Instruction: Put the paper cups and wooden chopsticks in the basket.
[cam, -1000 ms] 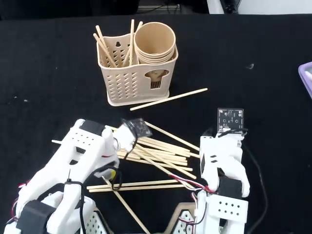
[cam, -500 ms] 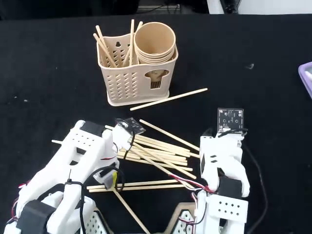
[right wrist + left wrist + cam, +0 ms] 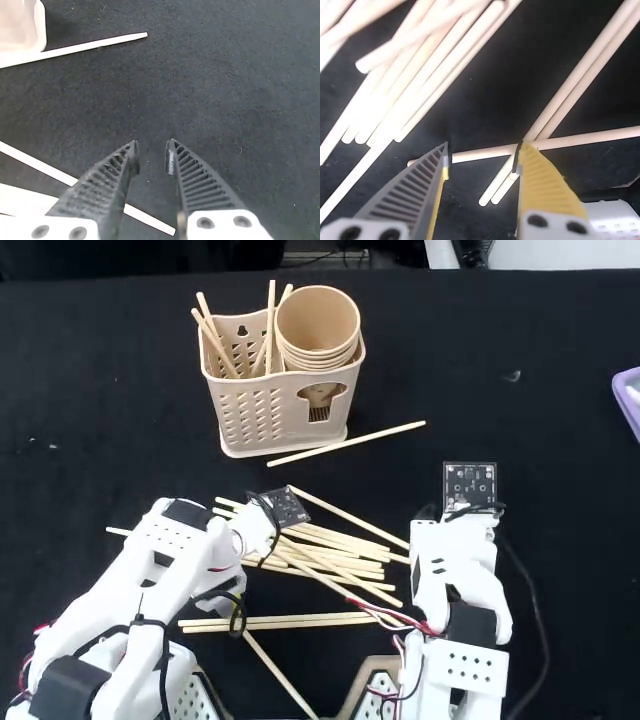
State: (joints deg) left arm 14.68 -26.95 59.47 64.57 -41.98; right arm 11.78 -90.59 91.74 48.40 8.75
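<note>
Centrally, left tool (image 3: 482, 150), jaws spread, is over one wooden chopstick (image 3: 580, 140) lying crosswise under both fingers: light, stiff, likely to roll; better pinched mid-length. Right tool (image 3: 152, 145) slightly parted, empty

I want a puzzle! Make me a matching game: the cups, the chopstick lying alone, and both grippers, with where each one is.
1 paper cups
2 lone chopstick
3 left gripper
4 right gripper

A above bare table
B stacked in the basket
C above the chopstick pile
D flat beside the basket

Pairs: 1-B, 2-D, 3-C, 4-A.
</note>
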